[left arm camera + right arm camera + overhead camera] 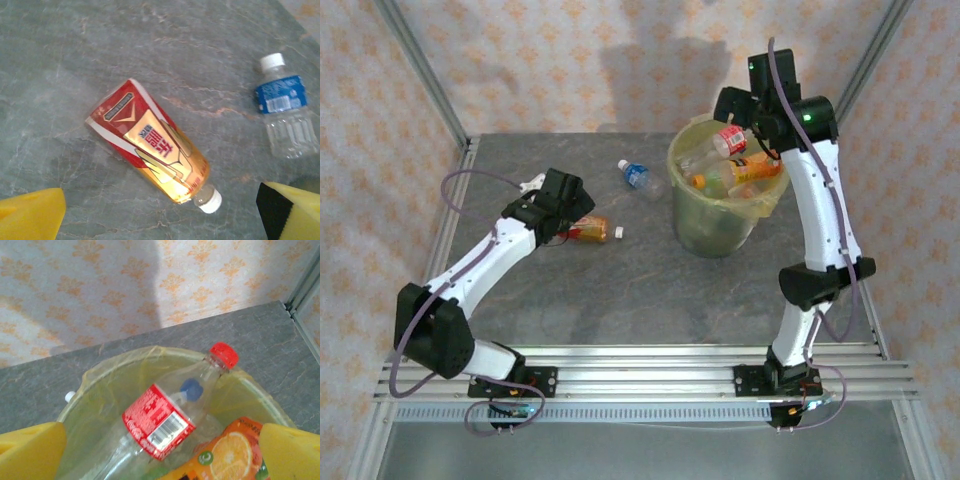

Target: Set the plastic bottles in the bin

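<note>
While I watch from behind the arms, the left gripper (570, 212) hangs low over the table (620, 290), not far from its left edge at 9 o'clock. Its yellow fingers (30, 215) are spread wide and clamped on nothing. A red-and-gold bottle (155, 145) lies flat between them with its white cap toward 4 o'clock. From overhead its base is tucked under the gripper head. Bare stone surrounds it.

At 2 o'clock from it a blue-labelled bottle (638, 177) lies alone, with its base right beside the bin (685, 215).

Over the bin's far rim at 12 o'clock, close to the back wall, the right gripper (750, 128) has its fingers (290, 450) apart and empty. Below them a red-labelled bottle (160, 422) leans on the rim, red cap poking past it. An orange-labelled bottle (230, 455), cut off by the frame edge, lies beside it. Deeper contents blur behind the bag.
</note>
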You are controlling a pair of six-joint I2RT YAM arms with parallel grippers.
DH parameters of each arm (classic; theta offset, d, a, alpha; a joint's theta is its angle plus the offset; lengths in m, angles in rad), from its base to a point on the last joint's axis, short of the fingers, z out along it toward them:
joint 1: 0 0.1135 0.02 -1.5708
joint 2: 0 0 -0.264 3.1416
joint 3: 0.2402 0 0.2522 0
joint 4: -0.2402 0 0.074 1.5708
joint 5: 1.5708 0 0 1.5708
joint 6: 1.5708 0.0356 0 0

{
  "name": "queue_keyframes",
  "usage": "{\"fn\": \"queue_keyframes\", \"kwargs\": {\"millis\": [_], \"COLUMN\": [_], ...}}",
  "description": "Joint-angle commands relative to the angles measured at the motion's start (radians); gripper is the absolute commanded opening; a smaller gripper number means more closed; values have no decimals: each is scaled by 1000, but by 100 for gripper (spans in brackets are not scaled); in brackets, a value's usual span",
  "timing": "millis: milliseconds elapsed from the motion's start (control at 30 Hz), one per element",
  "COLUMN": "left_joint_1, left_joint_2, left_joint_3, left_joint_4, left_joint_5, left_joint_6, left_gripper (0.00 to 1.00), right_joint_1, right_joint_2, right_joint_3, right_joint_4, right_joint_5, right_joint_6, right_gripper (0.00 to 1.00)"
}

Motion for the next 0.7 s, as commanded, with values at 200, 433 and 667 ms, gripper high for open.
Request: {"fn": "queue_keyframes", "kwargs": {"millis": [200, 433, 667], "left_joint_1": [33, 42, 62], "left_joint_2": [174, 286, 373], "left_joint_3": [9, 57, 85], "left_joint_4": [88, 99, 108], "left_joint_5": [23, 49, 49], "left_joint_6": [-170, -198, -204], "left_gripper": [100, 100, 100], "right_joint_1": [22, 23, 25], "right_joint_2": [-104, -155, -184], "right_joint_3": [-131, -201, -248], "right_joint_4": [77, 110, 141], "right_joint_5": [17, 38, 26], "right_joint_6": [-33, -26, -23], "right_gripper": [99, 99, 99]}}
